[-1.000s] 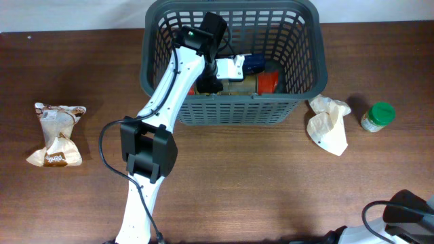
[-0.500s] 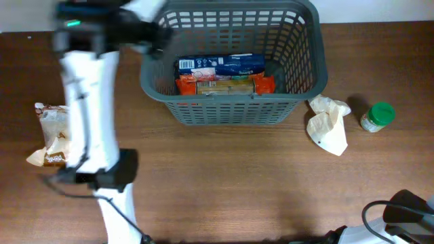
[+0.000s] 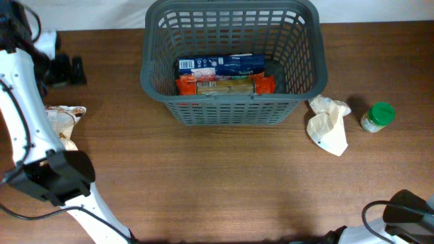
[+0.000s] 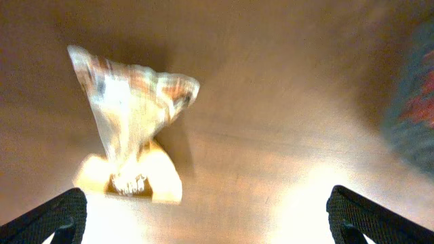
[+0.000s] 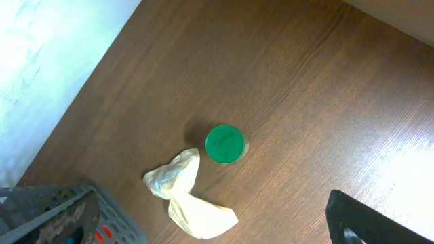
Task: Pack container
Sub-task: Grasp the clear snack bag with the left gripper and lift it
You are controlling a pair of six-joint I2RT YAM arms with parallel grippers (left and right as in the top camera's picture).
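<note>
The dark grey slotted container (image 3: 233, 108) stands at the back middle and holds blue (image 3: 220, 64) and orange packages (image 3: 227, 85). My left gripper (image 3: 68, 70) is open and empty at the far left, well above a brown-and-white snack bag (image 3: 64, 114) that my arm partly hides. The left wrist view is blurred, with the bag (image 4: 132, 129) lying ahead of the wide-apart fingers (image 4: 217, 220). My right gripper (image 5: 224, 234) is open and empty, high above a cream bag (image 5: 190, 196) and a green-lidded jar (image 5: 224, 144).
The cream bag (image 3: 329, 125) and the jar (image 3: 378, 116) lie right of the container. The container's corner (image 5: 102, 217) shows at the lower left of the right wrist view. The right arm's base (image 3: 400, 213) is at the front right.
My left arm has swung out of the container and across to the far left, over the snack bag. The packages stay in the container. The right arm has not moved.
</note>
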